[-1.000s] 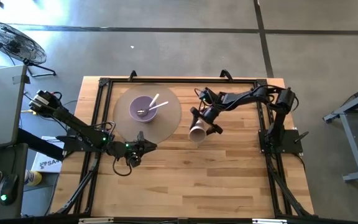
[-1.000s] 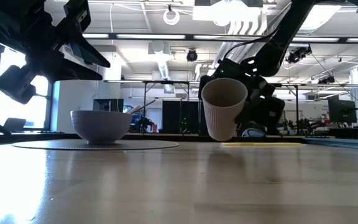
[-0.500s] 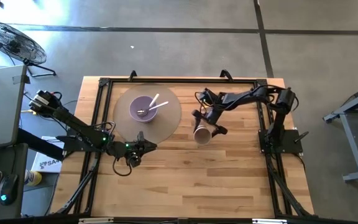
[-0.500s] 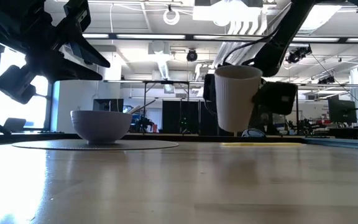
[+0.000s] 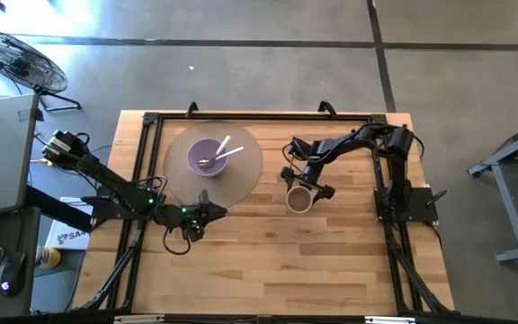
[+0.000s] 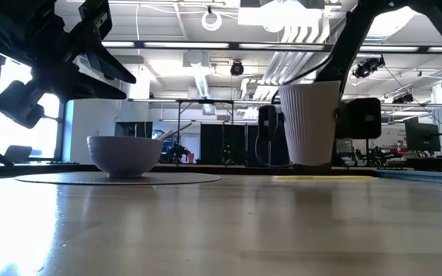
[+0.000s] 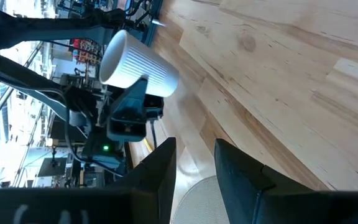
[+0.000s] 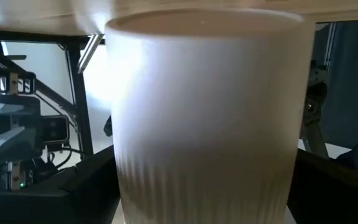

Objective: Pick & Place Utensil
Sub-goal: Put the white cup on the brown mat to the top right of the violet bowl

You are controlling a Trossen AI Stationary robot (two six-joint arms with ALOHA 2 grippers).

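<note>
A white ribbed paper cup (image 5: 299, 199) stands upright in my right gripper (image 5: 304, 186), right of the middle of the table, its mouth up. A purple bowl (image 5: 205, 157) sits on a round grey mat (image 5: 241, 173) toward the far left. A white utensil (image 5: 229, 149) lies in the bowl and leans on its rim, with a metal spoon (image 5: 206, 163) beside it. My left gripper (image 5: 197, 217) hovers open near the mat's near edge, touching nothing. The left wrist view shows the cup (image 7: 138, 62) fairly close. My right gripper holds the cup's whole body (image 8: 207, 124) between its two fingers (image 6: 363, 119), one on each side. The fingers come in about level from the table's far side. The cup (image 6: 311, 123) is upright, and its base seems to hang just above the table.
A black frame (image 5: 147, 162) runs along the table's left, far and right edges. Bare wooden table (image 5: 277, 261) spreads across the near half. A fan (image 5: 16, 58) and other gear stand on the floor beyond the table's left side.
My right gripper has moved toward the near edge and a little to the right, and has turned. The cup, which was tilted with its mouth toward the near edge, now stands upright. The gripper has kept its hold throughout.
</note>
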